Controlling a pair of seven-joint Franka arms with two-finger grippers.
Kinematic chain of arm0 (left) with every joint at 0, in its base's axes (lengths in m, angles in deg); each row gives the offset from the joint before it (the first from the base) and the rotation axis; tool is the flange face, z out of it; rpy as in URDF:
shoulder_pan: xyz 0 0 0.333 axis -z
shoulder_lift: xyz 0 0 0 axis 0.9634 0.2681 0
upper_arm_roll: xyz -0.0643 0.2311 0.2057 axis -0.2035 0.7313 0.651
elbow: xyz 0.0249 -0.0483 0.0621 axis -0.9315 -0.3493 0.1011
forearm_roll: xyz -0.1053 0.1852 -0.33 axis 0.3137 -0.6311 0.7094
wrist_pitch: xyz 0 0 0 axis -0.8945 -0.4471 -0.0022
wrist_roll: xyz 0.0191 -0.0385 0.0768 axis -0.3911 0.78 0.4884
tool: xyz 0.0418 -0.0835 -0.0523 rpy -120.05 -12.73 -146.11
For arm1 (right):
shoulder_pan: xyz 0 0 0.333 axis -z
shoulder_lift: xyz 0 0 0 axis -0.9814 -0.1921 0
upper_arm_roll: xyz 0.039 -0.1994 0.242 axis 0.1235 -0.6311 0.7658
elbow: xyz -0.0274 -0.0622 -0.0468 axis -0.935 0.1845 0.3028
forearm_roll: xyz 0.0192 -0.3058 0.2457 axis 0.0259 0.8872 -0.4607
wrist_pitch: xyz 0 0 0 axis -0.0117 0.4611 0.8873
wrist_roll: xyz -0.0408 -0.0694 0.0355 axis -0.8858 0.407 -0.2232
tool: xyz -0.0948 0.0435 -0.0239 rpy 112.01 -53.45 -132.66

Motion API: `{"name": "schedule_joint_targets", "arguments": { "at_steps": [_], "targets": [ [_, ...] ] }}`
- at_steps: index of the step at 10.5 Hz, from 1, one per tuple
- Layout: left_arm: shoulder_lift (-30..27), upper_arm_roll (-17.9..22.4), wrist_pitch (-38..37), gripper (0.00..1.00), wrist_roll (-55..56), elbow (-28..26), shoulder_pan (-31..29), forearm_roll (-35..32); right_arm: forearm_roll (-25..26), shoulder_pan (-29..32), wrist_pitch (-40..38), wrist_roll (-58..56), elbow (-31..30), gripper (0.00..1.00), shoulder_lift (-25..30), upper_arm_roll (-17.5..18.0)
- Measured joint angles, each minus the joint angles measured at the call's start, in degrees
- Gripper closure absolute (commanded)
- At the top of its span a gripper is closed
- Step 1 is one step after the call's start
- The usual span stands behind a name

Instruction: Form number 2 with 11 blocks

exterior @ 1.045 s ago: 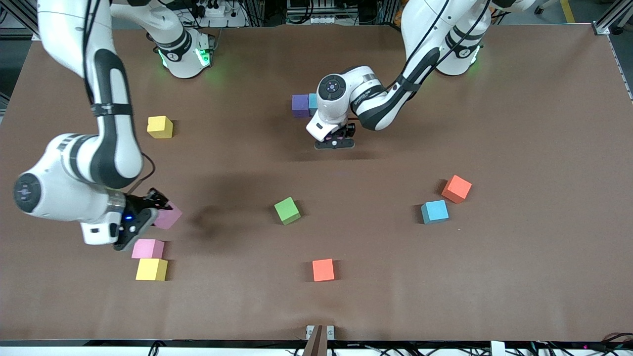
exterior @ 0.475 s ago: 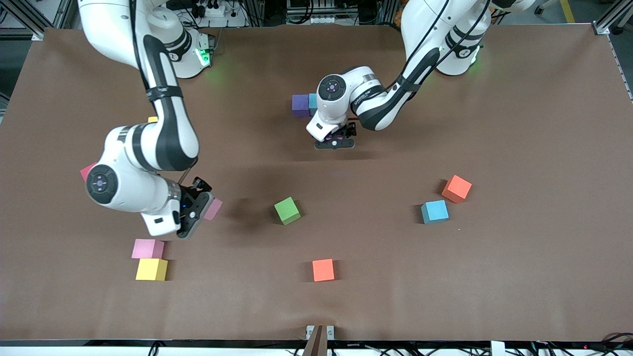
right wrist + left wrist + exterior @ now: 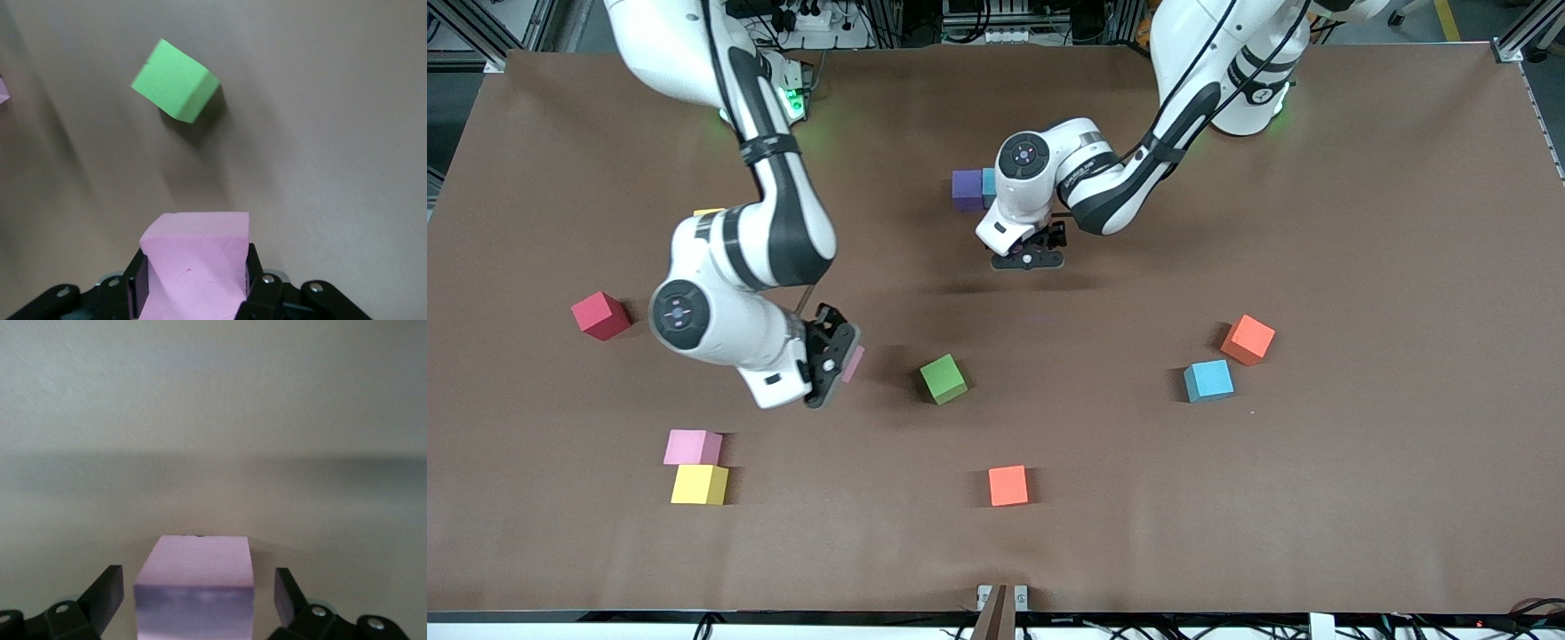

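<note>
My left gripper (image 3: pixel 1030 259) stands open low over the table, its fingers apart on both sides of a pale pink block (image 3: pixel 195 577) that rests on the table. Beside it, a purple block (image 3: pixel 965 189) and a light blue block (image 3: pixel 989 182) touch in a row, partly hidden by the left arm. No number 2 shape shows. My right gripper (image 3: pixel 838 356) is shut on a pink block (image 3: pixel 197 267) in the air, beside the green block (image 3: pixel 943 379) (image 3: pixel 175 81).
Loose on the table are a red block (image 3: pixel 601 316), a pink block (image 3: pixel 692 447) touching a yellow one (image 3: pixel 700 484), a red-orange block (image 3: pixel 1008 485), an orange block (image 3: pixel 1248 340) and a light blue block (image 3: pixel 1208 380). A second yellow cube (image 3: pixel 710 212) peeks from under the right arm.
My left gripper opened and let go of its block. The right arm carried its pink block from the right arm's end toward the green block, uncovering the red block.
</note>
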Motion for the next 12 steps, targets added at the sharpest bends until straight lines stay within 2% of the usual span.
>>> {"name": "schedule_joint_targets", "arguments": {
  "at_steps": [3,6,7,10,12],
  "targets": [
    [-5.7,0.0,-4.6,0.00,0.5,0.3,-0.7,-2.4,0.0,-3.5,3.4,0.0,-1.5,0.60,-0.1,0.1],
    [-8.6,0.8,-5.3,0.00,0.5,0.9,-3.5,-3.0,0.0,-8.9,8.9,0.0,-4.6,0.60,-0.1,0.2],
    [-8.9,1.5,-5.3,0.00,0.4,1.9,-4.9,-3.1,0.0,-10.8,10.5,0.0,-5.6,0.60,0.0,0.2],
    [-8.8,7.3,-5.3,0.00,-7.3,6.3,-7.7,-3.2,0.0,-15.6,14.1,0.0,-8.4,0.61,0.3,0.1],
    [-6.7,8.3,-5.3,0.00,-10.0,10.1,-10.5,-3.2,0.0,-19.4,18.8,0.0,-12.2,0.61,0.9,0.2]
  ]
}}
